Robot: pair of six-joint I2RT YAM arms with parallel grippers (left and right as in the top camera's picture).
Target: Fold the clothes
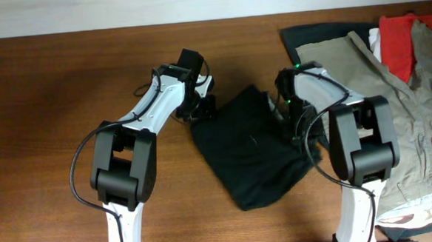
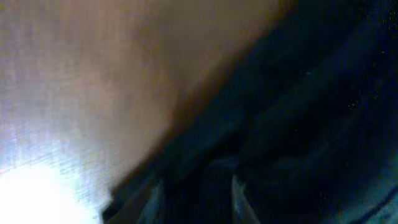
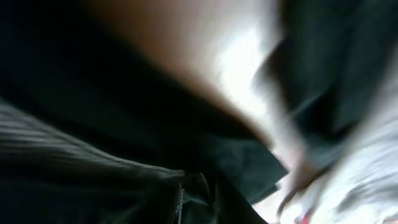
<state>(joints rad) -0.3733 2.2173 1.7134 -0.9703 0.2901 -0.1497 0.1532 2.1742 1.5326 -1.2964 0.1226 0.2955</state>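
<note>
Wooden table — garment heap

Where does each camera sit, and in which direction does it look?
Overhead: above the table, looking straight down; shows the left arm, the right arm, the black shorts between them and a clothes pile at the right.
Left wrist: on the left end effector, very close and blurred; faces the shorts' edge and wood; own fingers too blurred to make out.
Right wrist: on the right end effector, blurred; faces dark fabric and wood, pale cloth beyond; own fingers unclear.
Shared: all three show the shorts and the table.
</note>
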